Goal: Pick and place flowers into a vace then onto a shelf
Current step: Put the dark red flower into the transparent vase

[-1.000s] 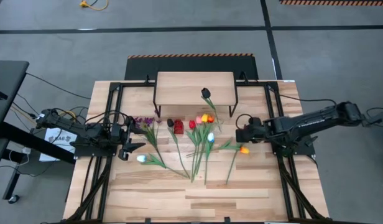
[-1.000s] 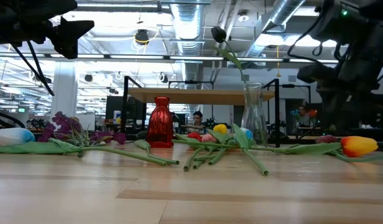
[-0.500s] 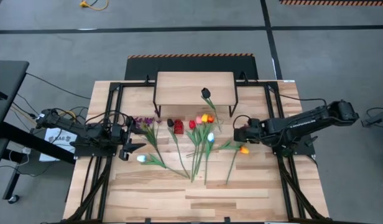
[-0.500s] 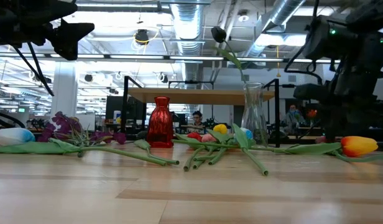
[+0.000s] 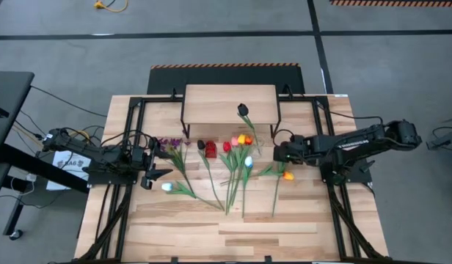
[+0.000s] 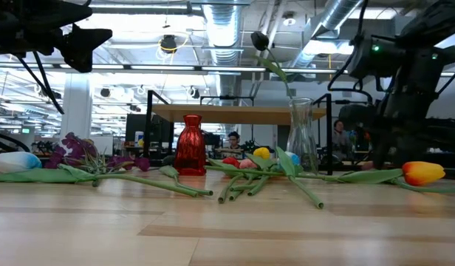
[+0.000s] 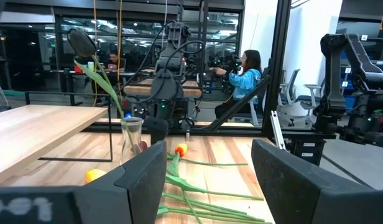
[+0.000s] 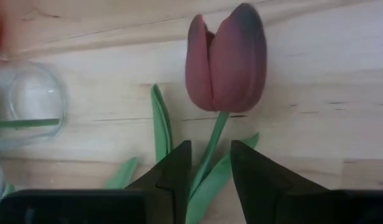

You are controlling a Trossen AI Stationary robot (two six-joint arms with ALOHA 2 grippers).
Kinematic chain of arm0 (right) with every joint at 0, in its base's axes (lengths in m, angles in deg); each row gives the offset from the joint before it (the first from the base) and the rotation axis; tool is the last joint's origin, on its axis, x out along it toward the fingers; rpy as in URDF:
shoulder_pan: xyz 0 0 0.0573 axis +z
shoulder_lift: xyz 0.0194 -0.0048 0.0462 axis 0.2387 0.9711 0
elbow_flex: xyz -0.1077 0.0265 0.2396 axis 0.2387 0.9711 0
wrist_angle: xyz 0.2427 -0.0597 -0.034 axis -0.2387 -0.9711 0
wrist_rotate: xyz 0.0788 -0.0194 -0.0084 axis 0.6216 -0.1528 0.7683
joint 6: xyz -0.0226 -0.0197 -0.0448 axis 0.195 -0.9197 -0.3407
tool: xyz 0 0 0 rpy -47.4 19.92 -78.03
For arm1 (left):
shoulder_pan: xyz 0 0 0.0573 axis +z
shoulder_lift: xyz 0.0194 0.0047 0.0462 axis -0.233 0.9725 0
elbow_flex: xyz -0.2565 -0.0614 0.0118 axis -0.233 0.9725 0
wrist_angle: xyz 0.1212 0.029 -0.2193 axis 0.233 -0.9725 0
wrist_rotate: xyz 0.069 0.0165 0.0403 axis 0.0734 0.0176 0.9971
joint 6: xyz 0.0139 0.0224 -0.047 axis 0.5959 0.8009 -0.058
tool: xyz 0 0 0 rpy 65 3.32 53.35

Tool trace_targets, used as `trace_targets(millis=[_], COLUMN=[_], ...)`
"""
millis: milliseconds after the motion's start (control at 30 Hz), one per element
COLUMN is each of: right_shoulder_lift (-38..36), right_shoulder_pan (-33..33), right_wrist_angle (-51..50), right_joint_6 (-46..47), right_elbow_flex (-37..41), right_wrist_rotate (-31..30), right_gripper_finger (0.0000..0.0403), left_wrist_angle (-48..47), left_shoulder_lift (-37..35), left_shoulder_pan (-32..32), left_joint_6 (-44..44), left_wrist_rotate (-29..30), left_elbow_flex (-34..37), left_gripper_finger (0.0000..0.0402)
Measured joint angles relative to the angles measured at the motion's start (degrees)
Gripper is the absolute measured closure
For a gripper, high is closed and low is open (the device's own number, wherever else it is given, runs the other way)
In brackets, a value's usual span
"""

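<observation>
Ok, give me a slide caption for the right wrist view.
Right gripper straddling the stem of a dark red tulip beside a glass vase.

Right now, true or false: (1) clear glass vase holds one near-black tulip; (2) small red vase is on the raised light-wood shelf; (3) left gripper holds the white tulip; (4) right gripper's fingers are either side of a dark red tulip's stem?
1. The clear glass vase holds one near-black tulip. True.
2. The small red vase stands on the raised light-wood shelf. False: it stands on the plank tabletop, in front of the shelf.
3. The left gripper holds the white tulip. False: it is open and empty, and the white tulip lies on the tabletop.
4. The right gripper has its fingers either side of the dark red tulip's stem. True; that tulip lies on the tabletop.
</observation>
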Motion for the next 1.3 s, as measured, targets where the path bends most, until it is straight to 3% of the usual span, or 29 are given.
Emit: trace_targets(millis=[333, 1000, 1300], right_shoulder_lift=[0.00, -0.04, -0.24], right_shoulder_pan=[-0.14, 1.99, 2.14], right_wrist_angle=[-3.46, -4.80, -15.41], right_joint_6=[-0.05, -1.05, -2.32], right_elbow_flex=[0.00, -0.15, -7.31], right_wrist_rotate=[-0.21, -1.51, -4.66], right_gripper_finger=[0.0396, 0.0402, 0.0402], left_wrist_angle=[0.00, 0.02, 0.02], left_shoulder_lift=[0.00, 0.00, 0.00], left_shoulder_pan=[0.01, -0.01, 0.00], left_joint_6=[0.00, 0.00, 0.00], left_wrist_rotate=[0.02, 0.04, 0.04], left_elbow_flex=[0.00, 0.00, 0.00], left_gripper_finger=[0.0178, 0.0178, 0.0178])
